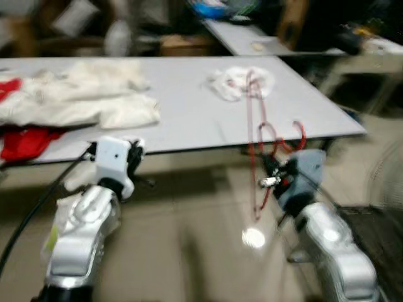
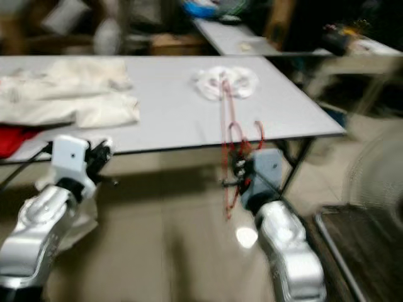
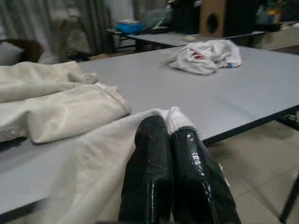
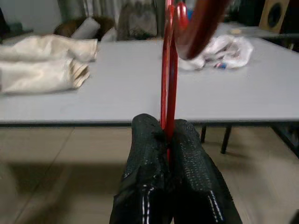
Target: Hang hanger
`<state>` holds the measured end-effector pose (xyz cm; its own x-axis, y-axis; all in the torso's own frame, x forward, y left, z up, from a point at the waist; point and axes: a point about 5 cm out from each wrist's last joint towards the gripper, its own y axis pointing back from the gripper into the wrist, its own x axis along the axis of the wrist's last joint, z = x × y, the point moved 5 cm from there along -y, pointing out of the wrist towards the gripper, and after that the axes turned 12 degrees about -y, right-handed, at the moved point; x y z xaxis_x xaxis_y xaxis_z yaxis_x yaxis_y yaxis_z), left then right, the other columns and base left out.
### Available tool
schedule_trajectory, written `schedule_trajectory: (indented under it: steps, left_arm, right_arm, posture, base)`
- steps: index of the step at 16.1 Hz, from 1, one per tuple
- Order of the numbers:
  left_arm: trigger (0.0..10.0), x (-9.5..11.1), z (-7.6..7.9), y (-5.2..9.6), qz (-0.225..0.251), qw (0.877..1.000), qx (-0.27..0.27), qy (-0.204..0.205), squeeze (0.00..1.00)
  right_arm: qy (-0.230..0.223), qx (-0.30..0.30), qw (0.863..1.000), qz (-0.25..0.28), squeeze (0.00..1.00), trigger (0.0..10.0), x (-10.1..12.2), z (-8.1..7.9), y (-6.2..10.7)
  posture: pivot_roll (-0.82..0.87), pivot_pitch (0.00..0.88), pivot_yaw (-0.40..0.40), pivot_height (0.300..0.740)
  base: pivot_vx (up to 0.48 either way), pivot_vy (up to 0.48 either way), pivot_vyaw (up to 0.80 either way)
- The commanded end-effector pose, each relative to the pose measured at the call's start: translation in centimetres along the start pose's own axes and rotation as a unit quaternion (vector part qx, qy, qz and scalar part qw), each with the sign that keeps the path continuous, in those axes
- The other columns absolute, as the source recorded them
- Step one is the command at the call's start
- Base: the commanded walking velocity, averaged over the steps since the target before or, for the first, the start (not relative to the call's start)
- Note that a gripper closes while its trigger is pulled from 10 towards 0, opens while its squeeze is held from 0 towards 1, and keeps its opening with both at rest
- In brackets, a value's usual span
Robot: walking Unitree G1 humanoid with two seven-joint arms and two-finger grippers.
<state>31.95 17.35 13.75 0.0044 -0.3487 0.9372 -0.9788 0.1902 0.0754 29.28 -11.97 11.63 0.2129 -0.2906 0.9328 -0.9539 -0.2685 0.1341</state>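
Note:
A thin red hanger (image 1: 255, 129) stands upright in front of the grey table (image 1: 189, 119), its hooked top (image 4: 196, 28) above the table's front edge. My right gripper (image 4: 166, 128) is shut on its red wire (image 4: 167, 70), below and just in front of that edge (image 1: 272, 180). My left gripper (image 3: 168, 126) is shut on the hem of a white garment (image 3: 93, 163). It is near the table's front left (image 1: 135, 157), and the garment hangs down beside the arm (image 1: 66, 211). The pictures are blurred.
Cream clothes (image 1: 82, 94) and a red cloth (image 1: 25, 141) lie on the table's left, a crumpled white cloth (image 1: 242, 82) at its far right. A second table (image 1: 245, 38) stands behind. A black cable (image 1: 31, 214) trails by my left arm. Tiled floor lies below.

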Motion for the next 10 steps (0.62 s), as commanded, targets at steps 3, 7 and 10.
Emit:
schedule_trajectory:
  steps: [3, 7, 10]
  left_arm:
    - [10.0, 0.87, 0.40, -0.18, 0.016, 1.000, -0.012, 0.001, 0.00]
    - [10.0, 0.74, 0.12, 0.07, 0.011, 1.000, -0.009, -0.003, 0.00]
    - [10.0, 0.87, 0.05, 0.19, 0.015, 1.000, -0.005, -0.002, 0.00]
  right_arm:
    - [0.006, 0.002, 1.000, 0.013, 0.00, 10.0, 0.79, 0.14, -0.17]
    - [0.004, 0.011, 1.000, 0.009, 0.00, 10.0, 0.51, -0.17, -0.38]
    - [0.012, 0.021, 1.000, 0.005, 0.00, 10.0, 0.59, -0.23, -0.62]
  posture:
    - [-0.02, 0.000, -0.033, 0.740]
    - [0.00, 0.000, -0.038, 0.740]
    - [0.00, 0.000, -0.041, 0.740]
  base:
    - [0.000, 0.444, 0.00]
    - [0.000, 0.444, 0.00]
    - [0.000, 0.297, 0.00]
